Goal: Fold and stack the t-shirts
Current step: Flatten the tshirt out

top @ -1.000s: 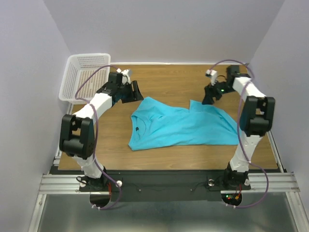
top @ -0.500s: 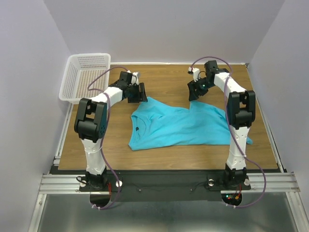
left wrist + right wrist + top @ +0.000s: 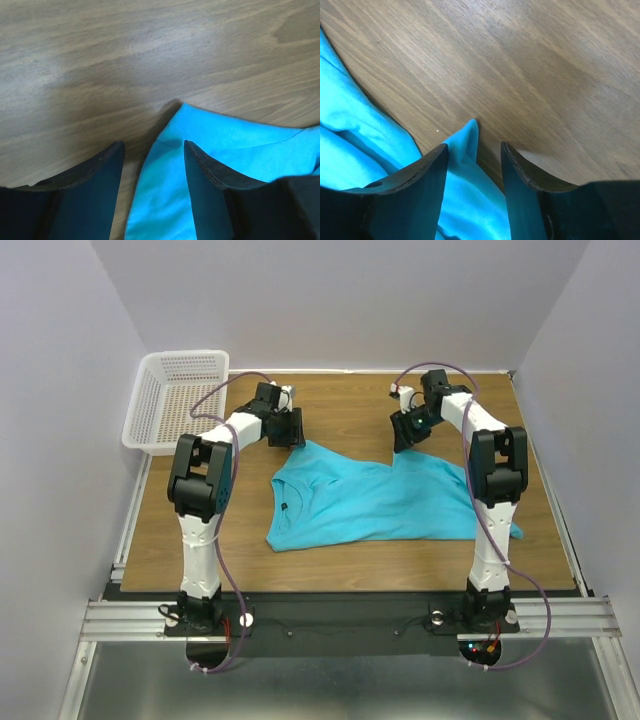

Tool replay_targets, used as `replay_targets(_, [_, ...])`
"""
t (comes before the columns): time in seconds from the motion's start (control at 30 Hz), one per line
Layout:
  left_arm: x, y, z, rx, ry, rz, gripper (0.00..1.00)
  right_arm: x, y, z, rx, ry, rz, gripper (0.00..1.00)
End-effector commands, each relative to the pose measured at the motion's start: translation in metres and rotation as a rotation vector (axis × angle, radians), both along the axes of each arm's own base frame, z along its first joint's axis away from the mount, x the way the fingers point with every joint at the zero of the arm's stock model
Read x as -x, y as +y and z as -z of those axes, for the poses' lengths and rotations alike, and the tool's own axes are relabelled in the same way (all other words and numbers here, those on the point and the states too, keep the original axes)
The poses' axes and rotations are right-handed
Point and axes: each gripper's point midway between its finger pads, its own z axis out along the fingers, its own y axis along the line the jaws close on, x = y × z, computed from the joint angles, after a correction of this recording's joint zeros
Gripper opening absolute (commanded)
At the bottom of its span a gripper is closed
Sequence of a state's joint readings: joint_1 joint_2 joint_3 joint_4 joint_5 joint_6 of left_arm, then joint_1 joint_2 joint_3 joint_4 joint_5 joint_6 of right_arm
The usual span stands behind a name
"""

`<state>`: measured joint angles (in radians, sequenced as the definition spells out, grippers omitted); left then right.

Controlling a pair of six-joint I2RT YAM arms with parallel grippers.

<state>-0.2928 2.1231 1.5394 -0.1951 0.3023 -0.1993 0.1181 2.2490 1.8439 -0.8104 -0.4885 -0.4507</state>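
Turquoise t-shirt (image 3: 370, 502), two far corners lying between the parted jaws of the left gripper (image 3: 152, 147) and right gripper (image 3: 472, 147), neither pinching the cloth, lies rumpled across the middle of the wooden table (image 3: 350, 405); a white basket (image 3: 175, 400) sits at the far-left corner.

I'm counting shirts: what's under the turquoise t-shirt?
The brown wooden tabletop shows around the turquoise short-sleeved cotton t-shirt. Its rumpled, overlapped cloth covers everything beneath, so a second shirt there cannot be ruled out.
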Motion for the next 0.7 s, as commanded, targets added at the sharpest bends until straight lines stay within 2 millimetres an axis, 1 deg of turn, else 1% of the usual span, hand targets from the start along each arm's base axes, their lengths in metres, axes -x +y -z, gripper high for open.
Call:
replay_targets(0.0, [-0.007,-0.007,-0.008,0.007,-0.019,0.044,0.59,-0.003,0.007,-0.004,-0.006,-0.015,0.009,0.50])
replay_targets(0.03, [-0.008,-0.009,-0.009,0.016,-0.020,0.052,0.55,-0.002,0.007,-0.002,-0.006,-0.009,0.010,0.48])
replay_targets(0.1, [-0.006,-0.018,-0.011,0.052,-0.018,0.088,0.50,-0.002,0.007,-0.003,-0.011,-0.005,0.015,0.41])
replay_targets(0.13, [-0.003,-0.025,-0.013,0.089,-0.013,0.115,0.40,-0.002,0.009,-0.003,-0.012,-0.004,0.013,0.34])
replay_targets(0.17, [-0.003,-0.027,-0.015,0.105,-0.016,0.126,0.33,-0.003,0.009,-0.002,-0.015,-0.003,0.018,0.28])
replay_targets(0.2, [-0.002,-0.030,-0.015,0.120,-0.019,0.138,0.22,-0.004,0.009,-0.004,-0.018,-0.004,0.024,0.22])
replay_targets(0.23, [-0.001,-0.033,-0.017,0.135,-0.022,0.147,0.01,-0.004,0.009,-0.007,-0.020,-0.008,0.027,0.15])
replay_targets(0.27, [0.000,-0.034,-0.023,0.148,-0.032,0.155,0.00,-0.006,0.008,-0.010,-0.015,-0.017,0.032,0.01])
replay_targets(0.33, [0.005,-0.032,-0.025,0.152,-0.043,0.153,0.00,-0.009,0.002,-0.017,-0.004,-0.033,0.060,0.01])
replay_targets(0.37, [0.002,-0.023,-0.036,0.144,-0.072,0.125,0.00,-0.013,-0.001,-0.029,-0.004,-0.065,0.075,0.00])
replay_targets(0.4, [0.005,-0.015,-0.033,0.138,-0.073,0.097,0.00,-0.016,-0.007,-0.036,-0.006,-0.078,0.112,0.00])
replay_targets(0.43, [0.005,-0.006,-0.036,0.129,-0.081,0.065,0.00,-0.019,-0.022,-0.040,-0.009,-0.086,0.155,0.01])
replay_targets(0.47, [0.004,0.007,-0.038,0.112,-0.090,0.007,0.00,-0.021,-0.031,-0.056,-0.013,-0.123,0.188,0.01])
replay_targets(0.5, [-0.001,0.024,-0.056,0.114,-0.133,-0.042,0.00,-0.029,-0.041,-0.065,-0.020,-0.157,0.239,0.01])
replay_targets(0.53, [0.007,0.038,-0.048,0.103,-0.114,-0.084,0.00,-0.027,-0.061,-0.064,-0.008,-0.159,0.292,0.01])
replay_targets(0.57, [0.008,0.049,-0.050,0.100,-0.118,-0.129,0.00,-0.028,-0.078,-0.068,-0.002,-0.178,0.340,0.01])
replay_targets(0.6, [0.013,0.064,-0.053,0.102,-0.131,-0.166,0.00,-0.034,-0.093,-0.087,0.004,-0.245,0.395,0.01])
replay_targets(0.63, [0.015,0.071,-0.055,0.102,-0.135,-0.183,0.00,-0.032,-0.114,-0.088,0.014,-0.257,0.444,0.01])
replay_targets(0.67, [0.017,0.074,-0.056,0.109,-0.135,-0.191,0.00,-0.024,-0.124,-0.079,0.023,-0.242,0.475,0.01])
